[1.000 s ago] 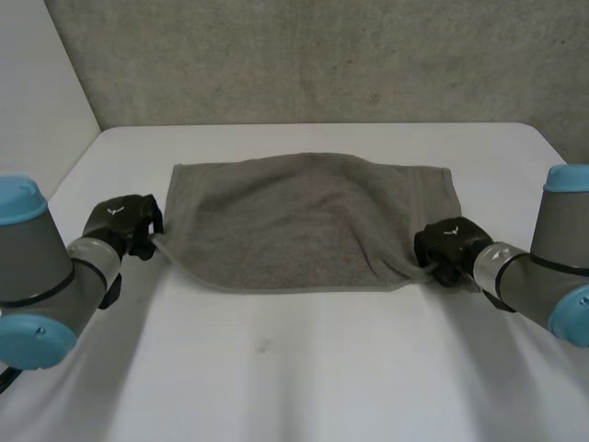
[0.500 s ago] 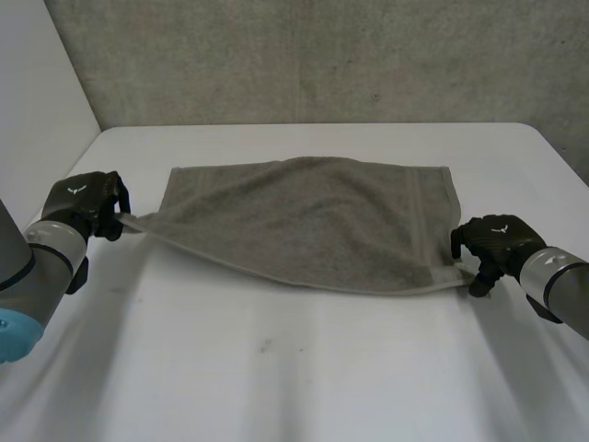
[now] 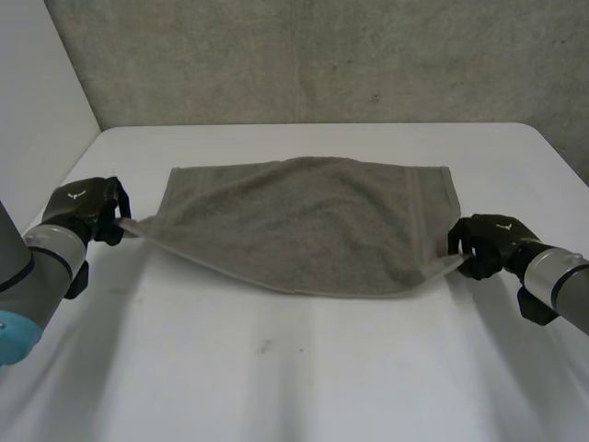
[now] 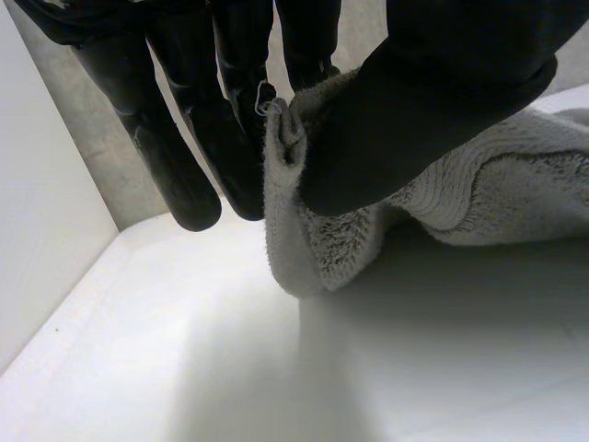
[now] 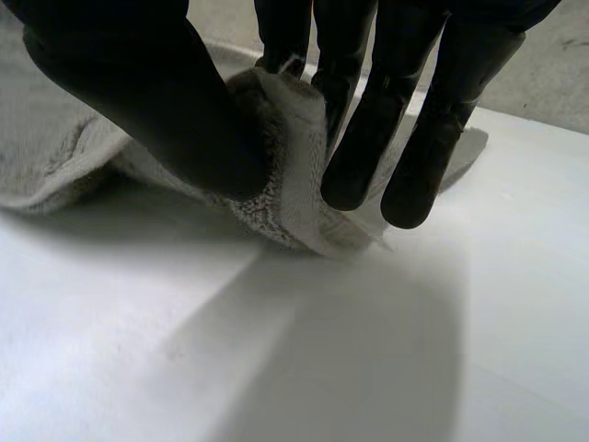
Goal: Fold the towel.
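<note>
A grey towel [image 3: 304, 221] lies spread on the white table [image 3: 294, 368], its far edge flat and its near edge lifted and stretched between my two hands. My left hand [image 3: 87, 207] pinches the towel's near left corner [image 4: 294, 212] between thumb and fingers, well above the table. At the other end, my right hand [image 3: 488, 244] pinches the near right corner [image 5: 285, 175] the same way, with that corner held slightly off the surface. The near edge sags in a shallow curve between the two corners.
A grey wall [image 3: 304, 55] rises behind the table's far edge. A white side panel [image 3: 37, 110] stands at the left. Bare tabletop stretches in front of the towel toward me.
Both hands have moved outward and slightly away from me with the towel's near corners, pulling the near edge taut. The right hand briefly loosened, then pinched its corner again.
</note>
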Motion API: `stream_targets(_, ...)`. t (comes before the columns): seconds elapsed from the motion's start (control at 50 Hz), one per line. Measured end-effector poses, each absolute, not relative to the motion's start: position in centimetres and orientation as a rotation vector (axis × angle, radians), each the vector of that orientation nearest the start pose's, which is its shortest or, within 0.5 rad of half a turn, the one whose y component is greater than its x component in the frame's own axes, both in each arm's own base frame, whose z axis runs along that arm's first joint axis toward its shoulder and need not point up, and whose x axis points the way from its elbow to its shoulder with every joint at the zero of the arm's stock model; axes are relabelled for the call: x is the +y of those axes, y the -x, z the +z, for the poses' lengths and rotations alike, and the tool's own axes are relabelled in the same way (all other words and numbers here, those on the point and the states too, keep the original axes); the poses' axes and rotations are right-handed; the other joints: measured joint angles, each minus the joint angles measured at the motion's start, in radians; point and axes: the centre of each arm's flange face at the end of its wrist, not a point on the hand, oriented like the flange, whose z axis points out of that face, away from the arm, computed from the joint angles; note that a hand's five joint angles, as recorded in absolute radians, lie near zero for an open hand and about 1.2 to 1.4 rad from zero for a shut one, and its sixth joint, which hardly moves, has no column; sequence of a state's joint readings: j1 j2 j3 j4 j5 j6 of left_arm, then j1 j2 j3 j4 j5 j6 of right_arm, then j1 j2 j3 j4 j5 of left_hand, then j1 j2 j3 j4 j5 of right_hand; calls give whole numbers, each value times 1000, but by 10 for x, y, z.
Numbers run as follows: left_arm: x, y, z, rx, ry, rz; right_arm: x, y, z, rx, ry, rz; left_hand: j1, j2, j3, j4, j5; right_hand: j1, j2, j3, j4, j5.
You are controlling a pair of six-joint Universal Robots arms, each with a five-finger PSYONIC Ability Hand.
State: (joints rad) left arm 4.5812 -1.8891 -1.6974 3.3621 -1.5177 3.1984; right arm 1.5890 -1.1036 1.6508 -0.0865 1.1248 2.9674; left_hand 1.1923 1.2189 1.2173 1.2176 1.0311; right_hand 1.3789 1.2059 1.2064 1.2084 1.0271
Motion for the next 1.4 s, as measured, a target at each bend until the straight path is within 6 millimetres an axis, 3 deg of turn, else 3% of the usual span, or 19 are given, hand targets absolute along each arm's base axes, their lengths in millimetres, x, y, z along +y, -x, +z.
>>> stream_targets(0.22,-297,177,185,2599,-349,-1847,-328,-160,179,2338,666,-1642,0,0,0,0,0,9,5,8,8,7)
stream_targets(0.28,-274,173,181,2626,-473,-1683,-315,-147,199,2423,950,-1666,0,0,0,0,0,10,7,8,9,8)
stream_targets(0.38,-255,169,183,2603,-583,-1588,-300,-139,213,2477,1171,-1628,0,0,0,0,0,10,7,8,9,8)
stream_targets(0.4,-244,167,187,2575,-640,-1556,-291,-136,223,2493,1258,-1611,0,0,0,0,0,10,7,8,9,9)
stream_targets(0.6,-203,161,213,2479,-755,-1552,-258,-136,264,2489,1377,-1626,0,0,0,0,0,11,8,8,9,9)
stream_targets(0.72,-199,161,218,2462,-768,-1573,-256,-137,270,2463,1443,-1663,-1,0,0,0,0,11,8,8,9,9)
stream_targets(0.76,-204,162,218,2459,-771,-1581,-261,-136,268,2458,1449,-1671,-1,0,0,0,0,11,8,8,9,9)
stream_targets(0.9,-254,172,207,2436,-779,-1647,-313,-142,241,2423,1345,-1737,-1,0,0,0,0,13,8,9,9,10)
stream_targets(1.04,-322,188,188,2434,-749,-1716,-369,-171,216,2318,1166,-1843,-1,0,0,0,0,14,8,9,9,10)
stream_targets(1.2,-380,205,170,2456,-666,-1810,-413,-198,199,2218,1048,-2022,-1,0,0,0,0,14,8,9,9,11)
stream_targets(1.4,-427,214,154,2402,-576,-1884,-456,-209,172,2183,1002,-2198,-1,0,0,0,2,14,8,9,9,10)
